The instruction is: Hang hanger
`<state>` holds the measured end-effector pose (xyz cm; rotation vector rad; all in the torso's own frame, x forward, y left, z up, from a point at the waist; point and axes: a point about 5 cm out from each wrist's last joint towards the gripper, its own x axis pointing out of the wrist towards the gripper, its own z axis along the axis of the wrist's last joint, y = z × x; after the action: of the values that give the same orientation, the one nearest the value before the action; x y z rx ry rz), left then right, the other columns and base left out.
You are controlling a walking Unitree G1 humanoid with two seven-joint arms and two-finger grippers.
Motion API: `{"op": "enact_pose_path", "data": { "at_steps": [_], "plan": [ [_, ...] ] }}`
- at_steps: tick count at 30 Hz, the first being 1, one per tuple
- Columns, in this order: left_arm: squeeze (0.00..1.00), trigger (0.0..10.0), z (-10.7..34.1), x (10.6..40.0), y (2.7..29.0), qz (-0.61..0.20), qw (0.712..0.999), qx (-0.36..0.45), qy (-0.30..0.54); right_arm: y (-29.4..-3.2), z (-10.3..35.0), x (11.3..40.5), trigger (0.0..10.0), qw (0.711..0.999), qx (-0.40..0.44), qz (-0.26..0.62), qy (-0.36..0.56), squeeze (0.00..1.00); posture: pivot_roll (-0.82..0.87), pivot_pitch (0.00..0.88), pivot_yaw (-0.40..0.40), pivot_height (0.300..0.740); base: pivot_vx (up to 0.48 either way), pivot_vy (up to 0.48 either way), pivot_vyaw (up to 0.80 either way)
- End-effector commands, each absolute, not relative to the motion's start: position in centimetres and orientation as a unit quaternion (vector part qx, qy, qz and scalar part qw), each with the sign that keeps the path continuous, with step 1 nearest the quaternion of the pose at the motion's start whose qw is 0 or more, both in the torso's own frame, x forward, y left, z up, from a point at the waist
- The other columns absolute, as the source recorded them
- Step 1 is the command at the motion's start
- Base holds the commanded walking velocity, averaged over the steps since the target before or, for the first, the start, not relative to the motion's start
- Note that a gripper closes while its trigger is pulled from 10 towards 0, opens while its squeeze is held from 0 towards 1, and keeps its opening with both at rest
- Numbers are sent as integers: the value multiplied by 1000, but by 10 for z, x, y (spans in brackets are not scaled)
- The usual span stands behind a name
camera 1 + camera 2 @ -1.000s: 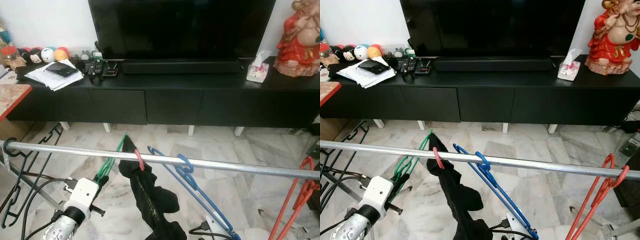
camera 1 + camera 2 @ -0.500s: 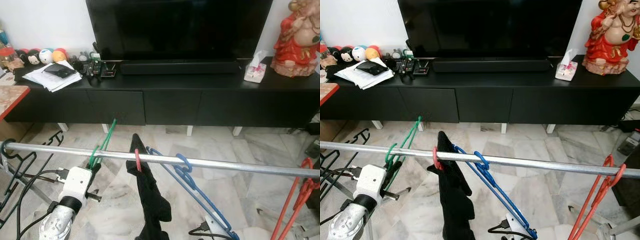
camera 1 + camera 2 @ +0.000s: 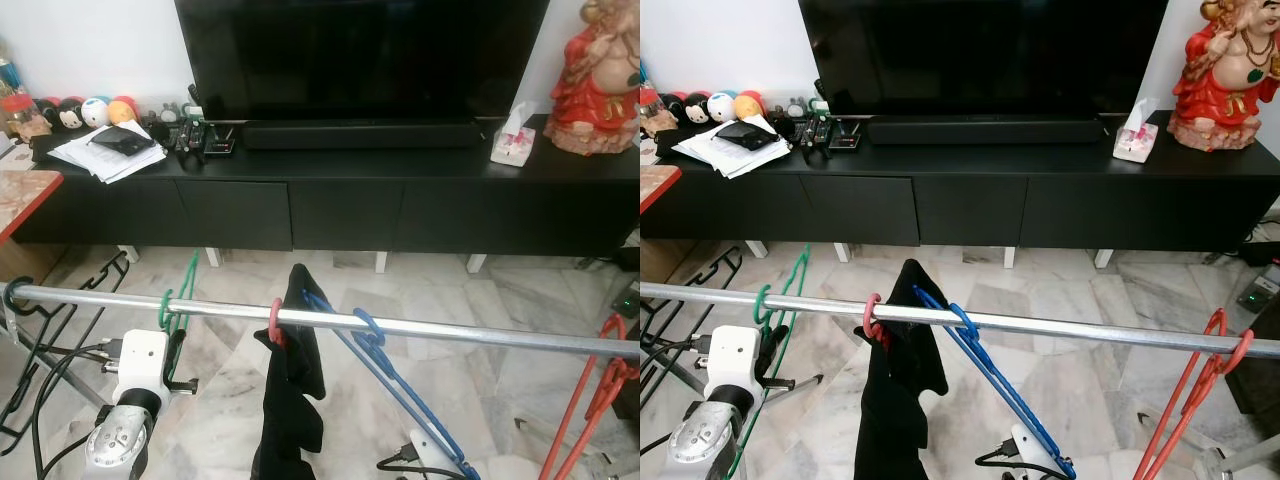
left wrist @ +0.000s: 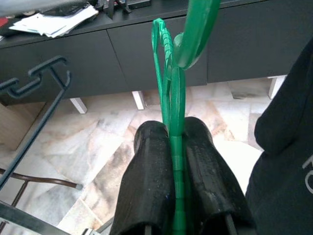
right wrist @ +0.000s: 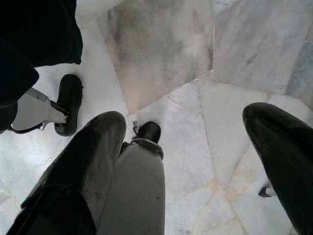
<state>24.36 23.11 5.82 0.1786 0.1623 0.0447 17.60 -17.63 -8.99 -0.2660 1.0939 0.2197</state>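
left wrist view: left gripper (image 4: 177, 169) pinches green hanger (image 4: 172, 73), long axis running away from fingers.
hook: over rail (image 3: 450, 333), left end.
right gripper (image 5: 195, 147): fingers spread, idle.

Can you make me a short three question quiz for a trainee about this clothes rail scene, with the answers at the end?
1. True or false: the green hanger already has its hook over the metal rail.
2. Which gripper grips the green hanger? A left gripper B right gripper
3. Fill in: the black garment hangs from a ____ hook.

Key:
1. True; its hook sits over the rail.
2. A; its fingers are closed on the green hanger, while the right gripper is open above the floor.
3. Pink.
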Motion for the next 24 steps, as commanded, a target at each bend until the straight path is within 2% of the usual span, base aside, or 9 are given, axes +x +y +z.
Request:
{"op": "enact_pose_path", "data": {
  "at_steps": [1, 4, 6, 7, 24],
  "plan": [
    [0, 10000, 53, 242, 236, 33, 990, 89, 101, -176, -89, 177, 10000, 841, -124, 103, 516, 0, -36, 0, 51, 740, 0, 0, 0],
    [0, 10000, 51, 241, 238, 27, 990, 92, 104, -176, -89, 178, 10000, 841, -124, 103, 516, 0, -33, 0, 50, 740, 0, 0, 0],
    [314, 10000, 51, 240, 237, 26, 990, 91, 104, -176, -89, 178, 10000, 841, -123, 103, 517, 0, -33, 0, 50, 740, 0, 0, 0],
    [1000, 10000, 51, 239, 237, 26, 990, 91, 104, -176, -89, 178, 10000, 841, -123, 103, 517, 0, -31, 0, 49, 740, 0, 0, 0],
    [1000, 10000, 62, 236, 233, 20, 994, 82, 74, -176, -89, 178, 10000, 841, -124, 104, 516, 0, -26, 0, 47, 740, 0, 0, 0]
  ]
}}
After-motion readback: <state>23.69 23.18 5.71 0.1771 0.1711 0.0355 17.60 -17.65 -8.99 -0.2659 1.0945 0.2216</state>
